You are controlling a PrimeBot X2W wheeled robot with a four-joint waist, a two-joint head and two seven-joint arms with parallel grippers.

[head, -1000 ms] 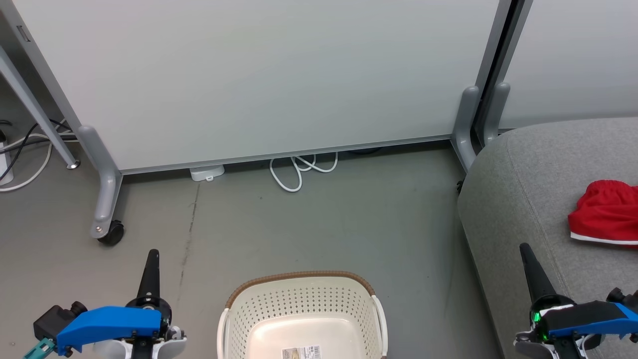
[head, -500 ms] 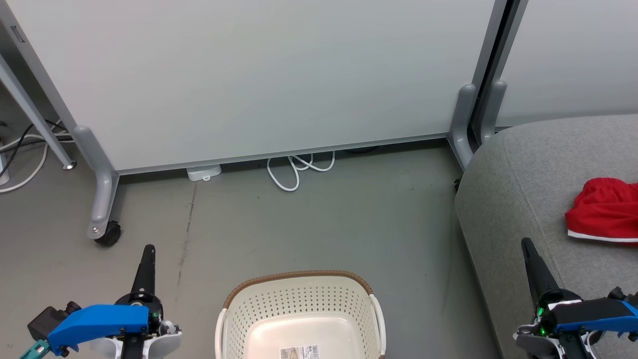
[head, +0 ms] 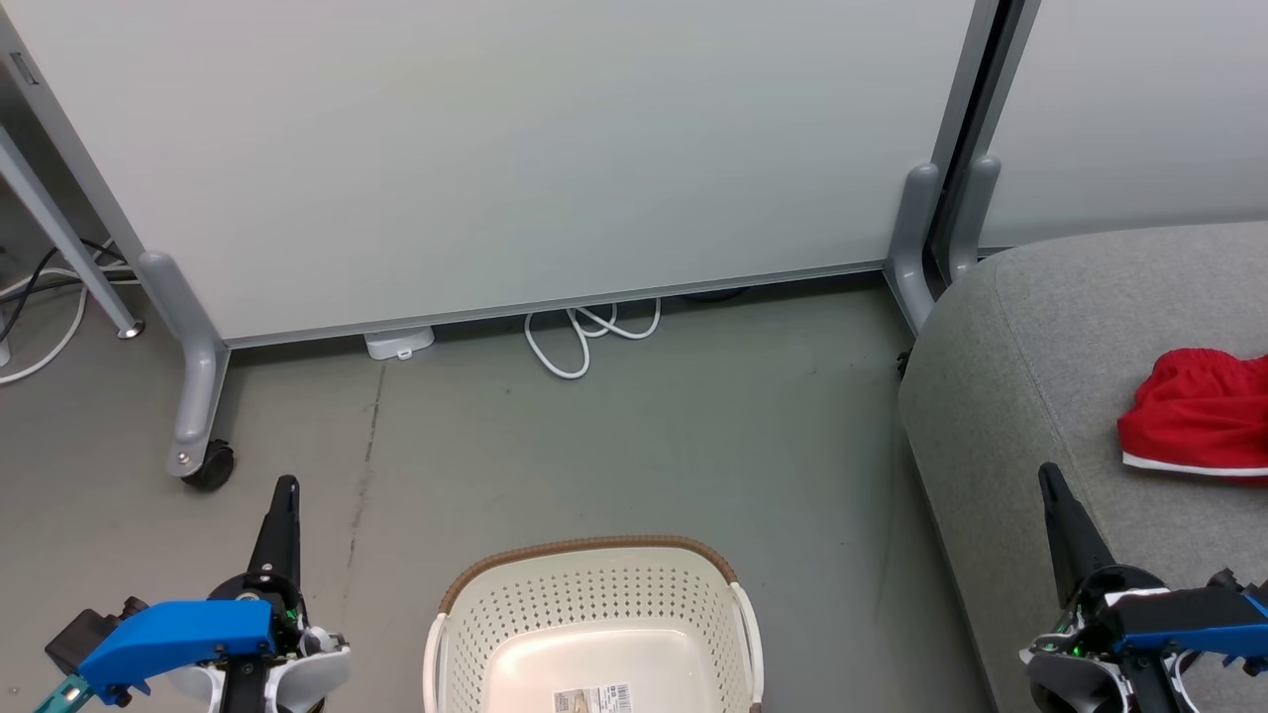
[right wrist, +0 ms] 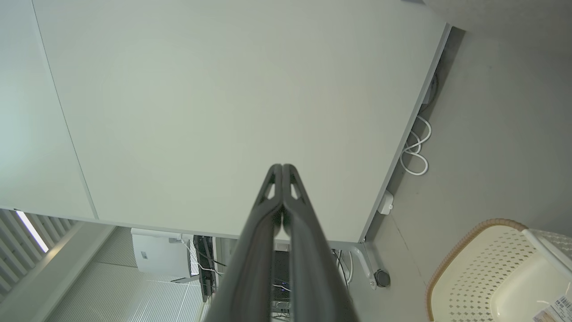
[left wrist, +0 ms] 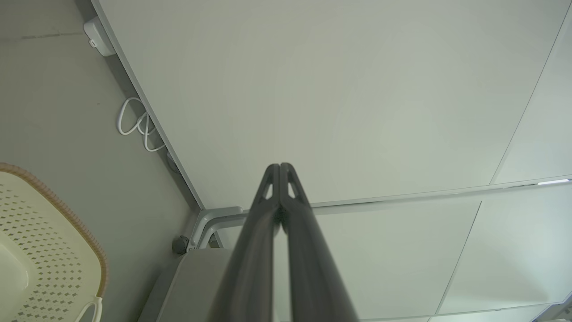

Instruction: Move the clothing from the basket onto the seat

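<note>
The cream basket (head: pixel 594 594) with its brown rim stands on the floor at the bottom middle of the head view; its floor shows a label sticker and no clothing. It also appears in the left wrist view (left wrist: pixel 49 232) and the right wrist view (right wrist: pixel 473 268). A piece of red clothing (head: pixel 1194 411) with white trim lies on the grey seat (head: pixel 1030 376) at the right. My left gripper (head: pixel 285 485) is shut and empty, left of the basket. My right gripper (head: pixel 1046 473) is shut and empty over the seat's front edge. Each wrist view shows its own fingers pressed together, the left gripper (left wrist: pixel 279 166) and the right gripper (right wrist: pixel 282 167).
A large pale partition panel (head: pixel 515 149) on wheeled feet (head: pixel 203 460) stands behind the basket. White cable loops (head: pixel 584 332) and a small white box (head: pixel 398 342) lie at its base. More cables lie at the far left (head: pixel 40 297).
The head camera has shifted, so the whole scene slid slightly left and up. Both grippers have risen a little higher in the picture. Both stay shut.
</note>
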